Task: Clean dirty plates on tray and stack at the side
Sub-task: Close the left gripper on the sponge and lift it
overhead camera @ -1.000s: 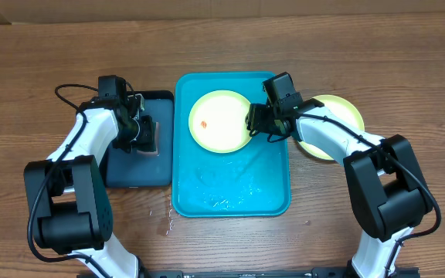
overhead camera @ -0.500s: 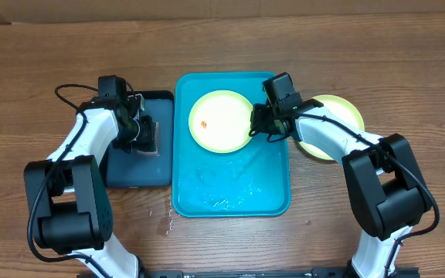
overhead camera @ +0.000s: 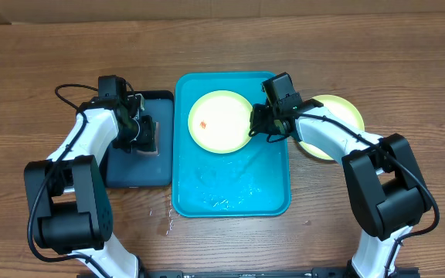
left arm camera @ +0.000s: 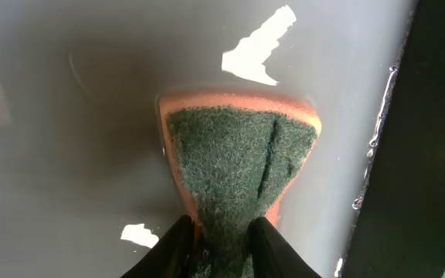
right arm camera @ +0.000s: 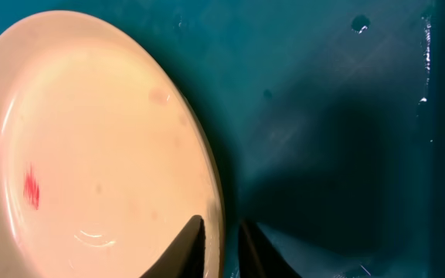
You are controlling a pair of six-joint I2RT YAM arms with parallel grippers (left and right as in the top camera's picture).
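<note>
between the right fingers (right arm camera: 190, 249) sits the near rim of a yellow-green plate (right arm camera: 91, 139). one finger lies over the plate's inner slope and the other just outside the rim, and the gap is narrow enough to read as a closed pinch on that rim. the plate spreads away from the fingertips to one side, flat on the turquoise tray (right arm camera: 346, 116), with an orange-red smear (right arm camera: 31, 189) on its far half.

the left fingers (left arm camera: 174, 247) are closed on a sponge (left arm camera: 238, 154), green scouring face toward the camera, orange foam at the tip. it projects ahead of the fingertips into the shallow water of the navy tray (overhead camera: 130, 174).

step in hand, as judged: securing the soiled plate for scrubbing. a second plate (overhead camera: 338, 108) rests on the table (overhead camera: 52, 62) behind the right fingers, outside the tray.

next move calls for holding the rim steady while the sponge is carried across to the smear. grip on a thin rim is shallow; slippage is the likely fault.
</note>
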